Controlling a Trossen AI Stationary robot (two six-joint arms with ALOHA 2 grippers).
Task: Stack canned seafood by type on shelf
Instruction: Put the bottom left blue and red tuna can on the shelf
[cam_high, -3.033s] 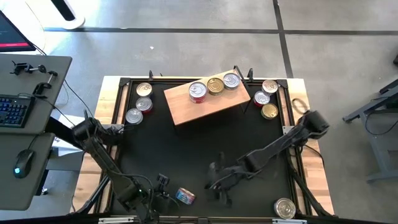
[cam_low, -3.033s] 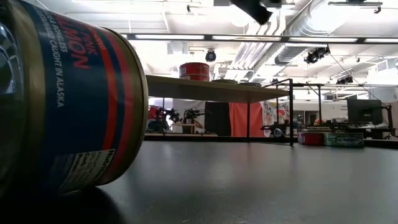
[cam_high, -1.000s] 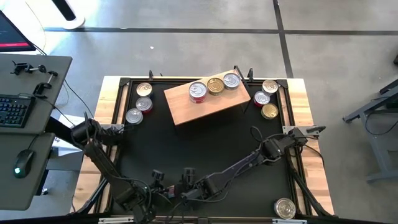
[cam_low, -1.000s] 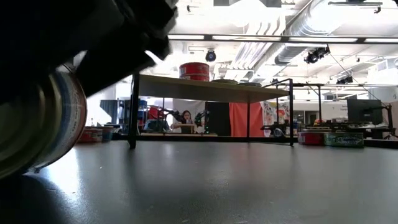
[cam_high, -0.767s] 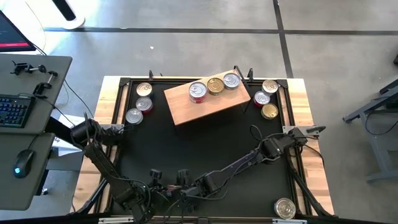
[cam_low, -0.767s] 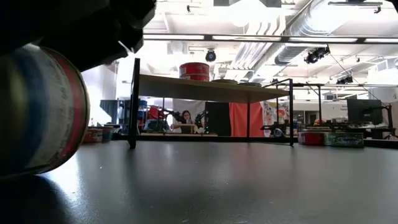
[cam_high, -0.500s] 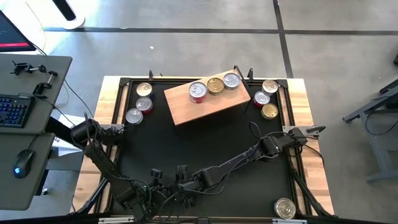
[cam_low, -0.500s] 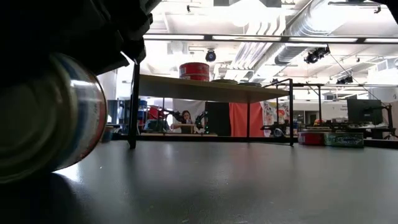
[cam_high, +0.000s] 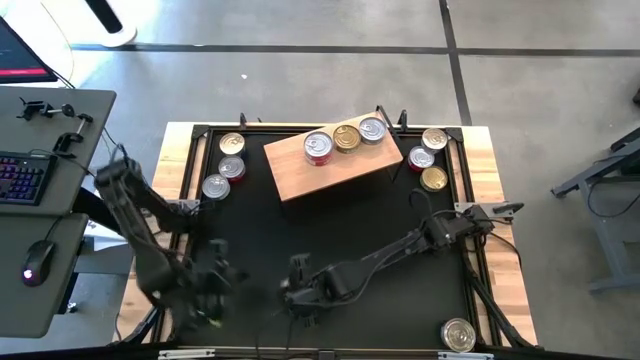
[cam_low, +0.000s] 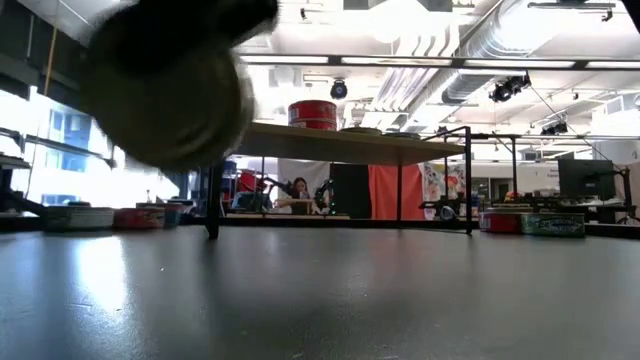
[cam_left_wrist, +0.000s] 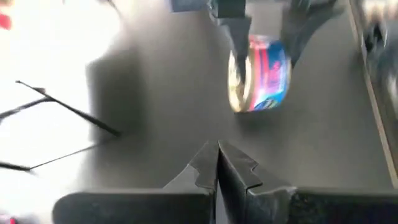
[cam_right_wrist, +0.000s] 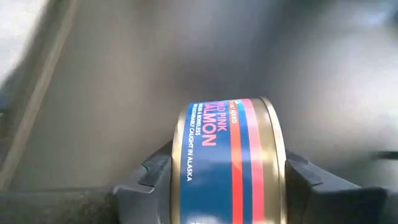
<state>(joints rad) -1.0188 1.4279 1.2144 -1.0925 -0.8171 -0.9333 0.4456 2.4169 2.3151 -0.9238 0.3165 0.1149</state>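
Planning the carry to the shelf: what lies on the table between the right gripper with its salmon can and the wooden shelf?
Nothing: in the high view, bare black table separates the right gripper, closed on the salmon can, from the shelf.

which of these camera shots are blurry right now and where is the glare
High view: the left arm is smeared. Low view: a blurred dark round shape hangs at upper left, ceiling lights glare. Left wrist view: soft throughout, washed-out white at one side. Right wrist view: the salmon can is sharp, the mat behind is soft.
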